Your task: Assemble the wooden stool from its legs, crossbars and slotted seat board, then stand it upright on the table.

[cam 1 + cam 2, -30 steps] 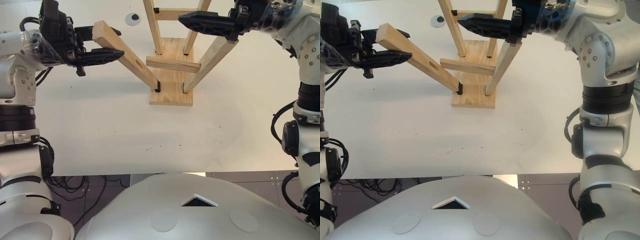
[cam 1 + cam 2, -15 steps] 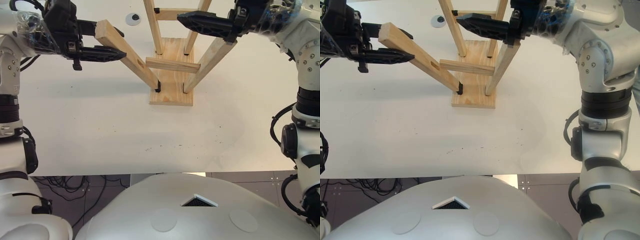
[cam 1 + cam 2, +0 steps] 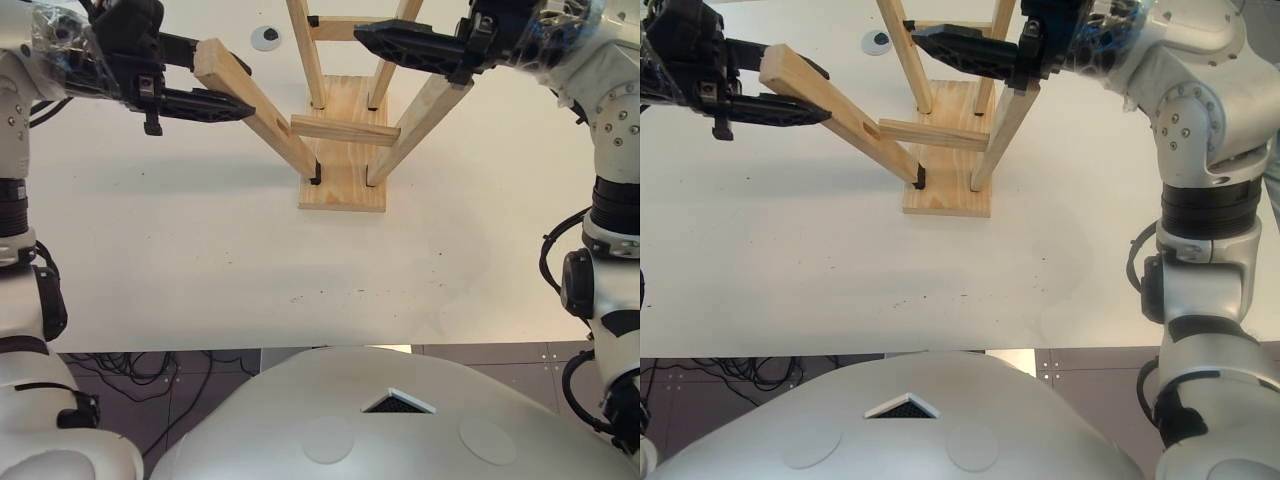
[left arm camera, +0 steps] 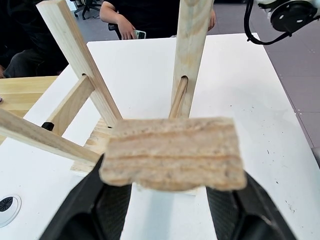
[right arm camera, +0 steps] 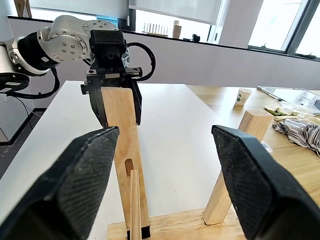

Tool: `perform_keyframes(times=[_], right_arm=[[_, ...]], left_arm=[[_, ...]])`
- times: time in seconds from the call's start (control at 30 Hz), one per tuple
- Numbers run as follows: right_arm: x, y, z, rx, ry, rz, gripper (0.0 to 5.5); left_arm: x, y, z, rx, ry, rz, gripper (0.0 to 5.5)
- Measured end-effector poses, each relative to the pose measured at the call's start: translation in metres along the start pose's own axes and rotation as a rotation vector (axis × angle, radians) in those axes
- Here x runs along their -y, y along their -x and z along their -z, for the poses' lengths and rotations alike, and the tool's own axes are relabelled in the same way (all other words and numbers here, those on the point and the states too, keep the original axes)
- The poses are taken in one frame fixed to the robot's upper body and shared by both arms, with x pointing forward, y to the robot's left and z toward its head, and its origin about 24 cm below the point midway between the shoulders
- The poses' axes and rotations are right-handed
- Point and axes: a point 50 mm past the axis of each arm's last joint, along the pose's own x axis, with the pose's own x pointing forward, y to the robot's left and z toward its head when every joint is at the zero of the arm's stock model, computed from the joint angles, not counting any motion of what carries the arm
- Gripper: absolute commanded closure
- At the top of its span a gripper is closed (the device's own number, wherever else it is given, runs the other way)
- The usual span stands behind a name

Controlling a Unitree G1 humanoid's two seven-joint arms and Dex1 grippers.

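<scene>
Four pale wooden legs (image 3: 306,60) point up from a flat slotted wooden seat board (image 3: 343,190) that lies on a white table (image 3: 200,250) in the head views. A short wooden crossbar (image 3: 345,129) is fitted to only the right leg of the front pair. The black left gripper (image 3: 245,88) clenches the free top end of the slanting front leg (image 3: 275,125), one jaw on each side. The black right gripper (image 3: 375,35) hangs released, and the other front leg's top is hidden behind the base of its jaws. From the left wrist, that leg's rough end grain (image 4: 172,152) sits clamped between the two fingers (image 4: 112,205), with the seat board beyond them. From the right wrist, two wide-apart pads (image 5: 85,185) frame the left gripper and its leg, well beyond the jaws.
</scene>
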Motion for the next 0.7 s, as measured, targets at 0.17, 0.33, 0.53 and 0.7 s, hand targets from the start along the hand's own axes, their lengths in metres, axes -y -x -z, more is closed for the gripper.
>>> perform_keyframes(times=[0.17,0.33,0.53,0.7], right_arm=[[-0.001,0.000,0.000,0.009,-0.002,0.004,2.08],[-0.001,0.000,0.001,0.014,-0.009,0.002,2.08],[-0.001,0.000,0.001,0.015,-0.010,0.002,2.08],[-0.002,0.000,0.001,0.016,-0.008,0.005,2.08]], left_arm=[[-0.003,0.001,-0.001,-0.022,0.004,0.010,3.49],[-0.005,0.000,-0.005,-0.021,0.024,0.008,3.49],[-0.005,-0.001,-0.007,-0.012,0.051,-0.005,3.49],[-0.005,-0.005,-0.013,-0.003,0.030,0.002,3.49]])
